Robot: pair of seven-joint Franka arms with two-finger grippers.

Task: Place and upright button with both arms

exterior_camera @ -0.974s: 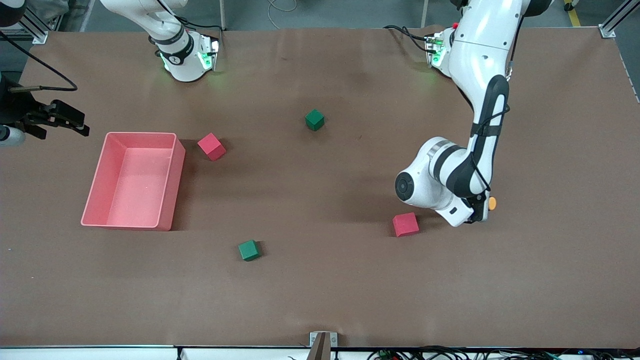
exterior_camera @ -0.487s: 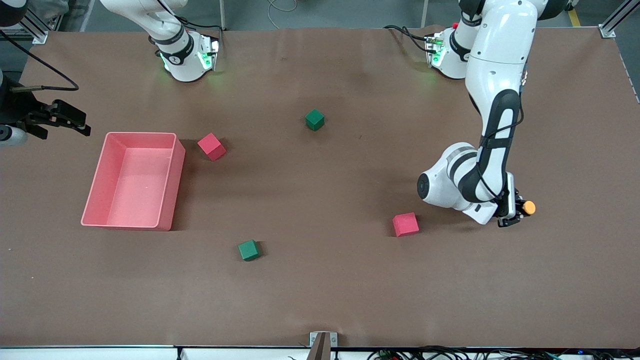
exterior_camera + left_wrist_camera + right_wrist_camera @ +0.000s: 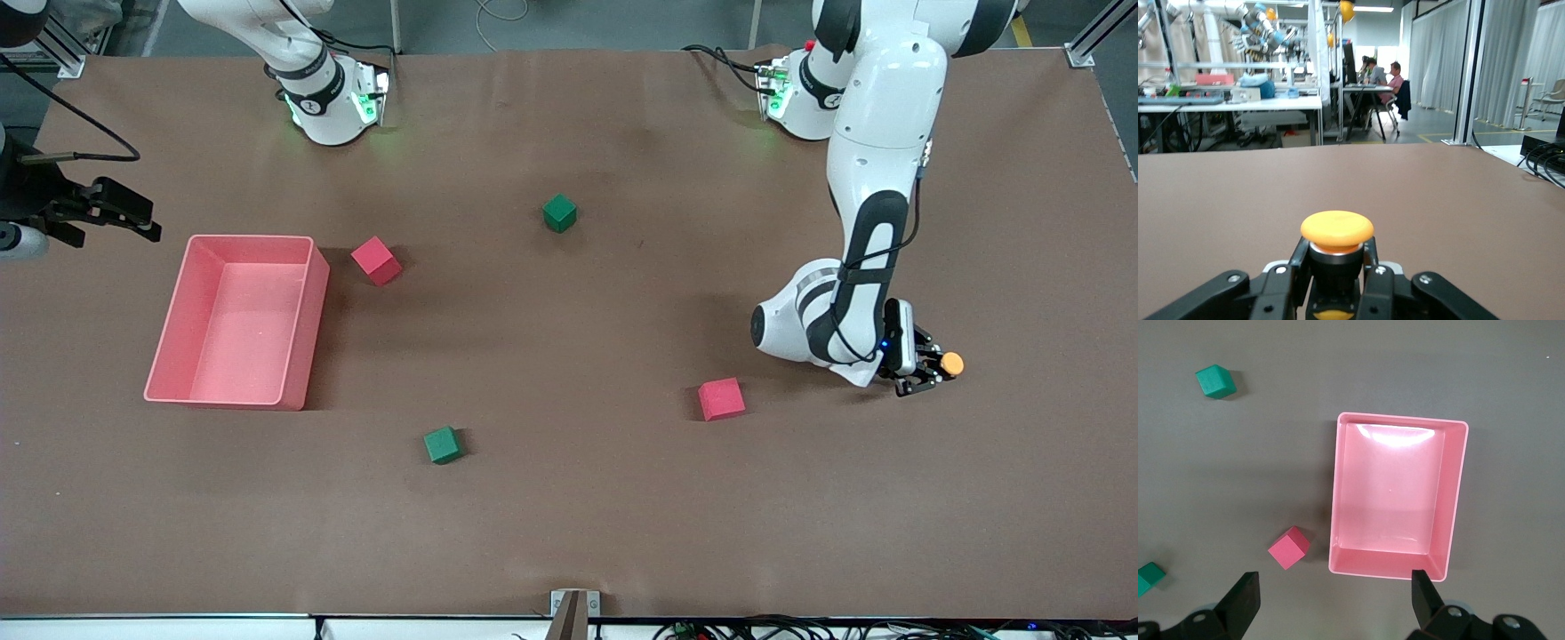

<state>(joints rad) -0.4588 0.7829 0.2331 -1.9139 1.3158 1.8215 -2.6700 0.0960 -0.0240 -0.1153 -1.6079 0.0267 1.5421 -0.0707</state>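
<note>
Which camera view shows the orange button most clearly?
The left wrist view: the button fills the foreground, clamped at its black body in the left hand. The front view shows only a small orange cap at that hand. The right wrist view does not show it.

Even overhead light, glare in bin (image 3: 1397, 435)

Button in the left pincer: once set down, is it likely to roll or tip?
Probably rigid: the button looks undeformed in the shut left pincer. The round cap overhangs a narrower body, so it may tip. On its side, it would likely roll in a curve.
</note>
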